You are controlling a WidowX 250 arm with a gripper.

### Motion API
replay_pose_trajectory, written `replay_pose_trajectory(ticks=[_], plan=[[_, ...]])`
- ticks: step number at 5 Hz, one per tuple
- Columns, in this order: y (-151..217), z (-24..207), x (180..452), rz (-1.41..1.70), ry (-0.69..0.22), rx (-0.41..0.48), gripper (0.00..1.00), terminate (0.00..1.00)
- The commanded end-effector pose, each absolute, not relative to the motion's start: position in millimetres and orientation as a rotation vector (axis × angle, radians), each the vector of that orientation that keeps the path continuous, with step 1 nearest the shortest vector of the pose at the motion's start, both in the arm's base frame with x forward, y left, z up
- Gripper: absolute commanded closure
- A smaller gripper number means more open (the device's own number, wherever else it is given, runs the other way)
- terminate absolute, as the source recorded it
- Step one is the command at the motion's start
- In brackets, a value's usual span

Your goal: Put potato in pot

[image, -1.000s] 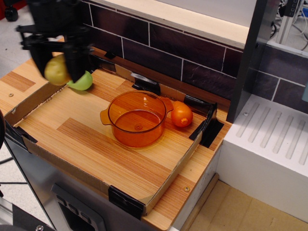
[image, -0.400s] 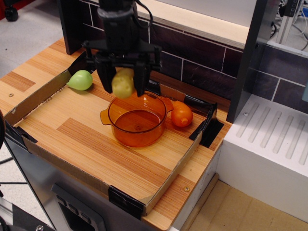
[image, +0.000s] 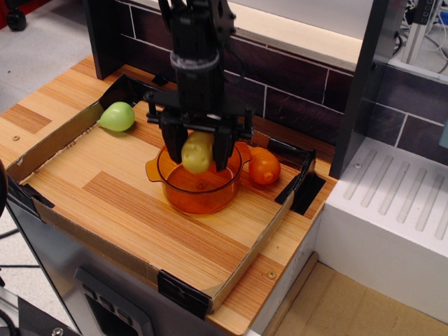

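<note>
The yellow potato [image: 197, 152] is held between the black fingers of my gripper [image: 198, 154], which is shut on it. The gripper hangs directly over the mouth of the translucent orange pot [image: 198, 189], with the potato at about rim height. The pot stands upright in the middle of the wooden tray [image: 126, 210], its two small handles showing at left and right. The arm comes down from above and hides the pot's far rim.
A light-green pear-shaped piece [image: 117, 116] lies at the tray's back left corner. An orange round fruit [image: 264, 166] sits just right of the pot. Low cardboard walls ring the tray. A dark tiled wall [image: 294, 77] runs behind, and a white drainer [image: 399, 210] stands at the right.
The gripper carried the potato from the tray's back left, beside the green piece, to the right and down over the pot. The pot and other pieces have not moved.
</note>
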State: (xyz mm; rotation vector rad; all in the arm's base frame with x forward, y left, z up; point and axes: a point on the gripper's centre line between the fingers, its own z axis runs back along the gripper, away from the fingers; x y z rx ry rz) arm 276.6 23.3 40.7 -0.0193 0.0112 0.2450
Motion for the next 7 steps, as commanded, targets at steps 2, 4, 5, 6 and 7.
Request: replay_pose_trajectory(ticks=[2, 4, 5, 6, 7], plan=[[28.0, 80.5, 278.5, 0.263, -0.031, -0.092, 0.00, 0.00], [61.9, 149.7, 277.8, 0.296, -0.050, -0.102, 0.00, 0.00], [94.6, 166.8, 276.1, 0.341, -0.067, -0.068, 0.00, 0.00], [94.6, 166.8, 276.1, 0.341, -0.067, -0.068, 0.00, 0.00], [94.6, 166.8, 276.1, 0.341, -0.067, -0.068, 0.00, 1.00]])
